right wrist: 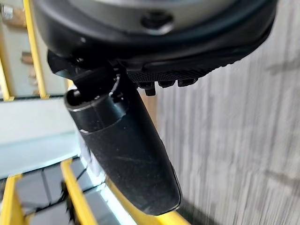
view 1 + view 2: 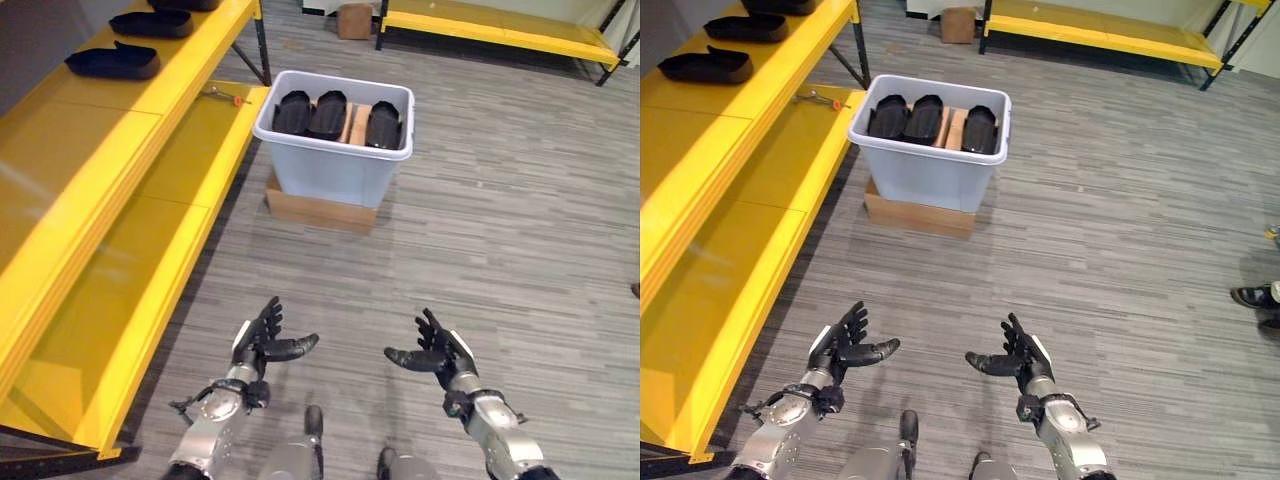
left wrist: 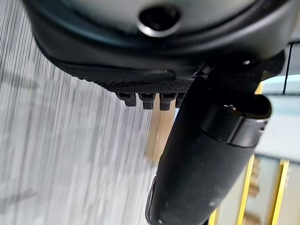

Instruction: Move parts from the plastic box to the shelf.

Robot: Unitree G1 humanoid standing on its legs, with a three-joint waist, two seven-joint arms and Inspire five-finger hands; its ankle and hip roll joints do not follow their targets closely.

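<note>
Three black parts [image 2: 337, 117] are sitting upright side by side in the plastic box [image 2: 335, 165], with a bit of brown cardboard [image 2: 352, 122] showing between two of them. The box is a pale grey tub and it's parked on a flat cardboard slab [image 2: 318, 211] on the grey carpet floor [image 2: 500, 220], right next to the corner of the yellow shelf [image 2: 120, 200]. More of the same black parts [image 2: 113, 62] are already lying on the upper level of that shelf, off to the robot's left, one behind the other. There's also a small tool with an orange tip [image 2: 226, 96] lying on the lower level near the box. Both hands are low, near the robot and well apart from the box, holding nothing. The left hand [image 2: 264, 340] has its fingers spread and relaxed with the thumb pointing inward, and the right hand [image 2: 434, 350] mirrors it, also spread loose and empty. A second yellow rack [image 2: 500, 30] runs along the far side of the room, with a small cardboard box [image 2: 354, 20] on the floor beside it. At the right edge of the right eye view you can see a person's dark shoe [image 2: 1255, 296].
</note>
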